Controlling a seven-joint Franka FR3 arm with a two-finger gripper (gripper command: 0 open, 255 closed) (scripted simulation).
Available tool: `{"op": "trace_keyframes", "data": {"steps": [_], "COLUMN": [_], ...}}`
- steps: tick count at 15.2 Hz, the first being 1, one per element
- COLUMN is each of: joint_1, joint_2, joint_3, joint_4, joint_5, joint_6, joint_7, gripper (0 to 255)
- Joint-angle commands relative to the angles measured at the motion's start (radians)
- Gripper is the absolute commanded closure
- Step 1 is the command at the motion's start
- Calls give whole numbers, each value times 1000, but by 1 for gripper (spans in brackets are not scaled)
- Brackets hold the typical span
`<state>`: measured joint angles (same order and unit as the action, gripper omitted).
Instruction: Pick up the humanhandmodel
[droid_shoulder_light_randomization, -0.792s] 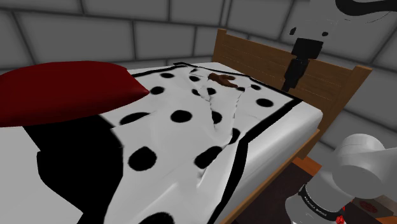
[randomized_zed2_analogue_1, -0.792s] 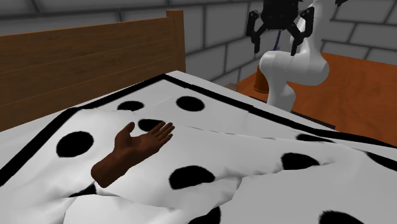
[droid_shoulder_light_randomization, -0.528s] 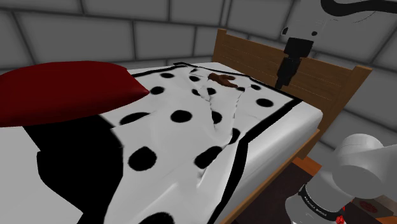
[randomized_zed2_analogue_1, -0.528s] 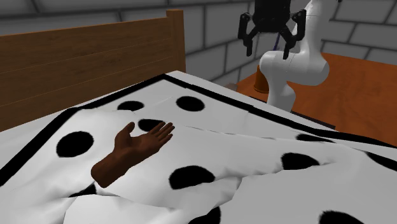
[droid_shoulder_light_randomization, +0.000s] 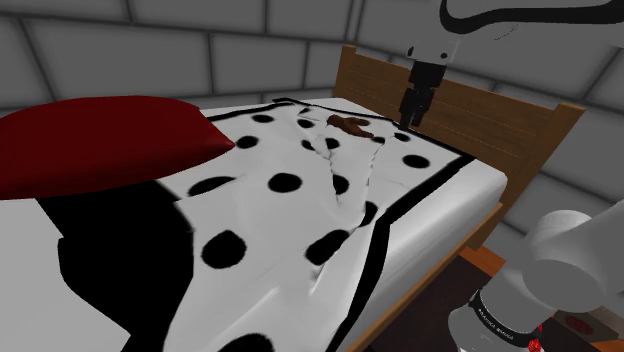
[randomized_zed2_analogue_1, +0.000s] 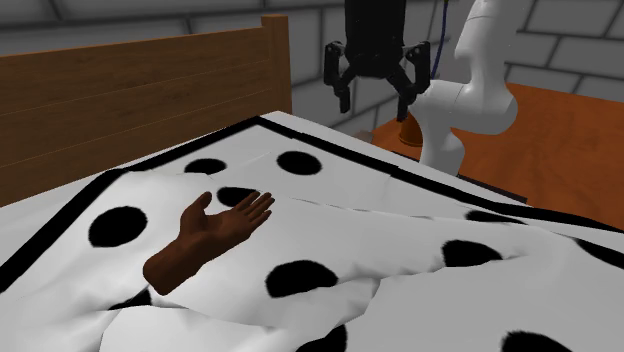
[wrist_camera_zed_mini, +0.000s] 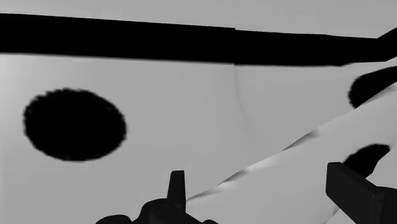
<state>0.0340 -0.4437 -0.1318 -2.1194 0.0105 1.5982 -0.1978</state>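
Jaws stand wide open, empty, ready to straddle the target. The brown hand model (randomized_zed2_analogue_1: 215, 238) lies on the spotted bedspread (randomized_zed2_analogue_1: 400, 225), at their 7 o'clock in the second exterior view.

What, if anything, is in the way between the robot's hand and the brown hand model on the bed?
Nothing visible. The open hand hangs above the spotted bedspread, off to one side of the brown hand model, which lies uncovered on top; only rumpled cover lies between them.
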Motion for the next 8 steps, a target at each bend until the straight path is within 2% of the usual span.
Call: {"op": "trace_keyframes", "data": {"steps": [1, 8], "joint_1": [0, -2], "joint_2": [71, 351], "joint_3": [-13, -47], "joint_4": [49, 283], "joint_5": [-3, 11], "joint_6": [19, 55], "joint_7": [-23, -94], "gripper": [0, 0]}}
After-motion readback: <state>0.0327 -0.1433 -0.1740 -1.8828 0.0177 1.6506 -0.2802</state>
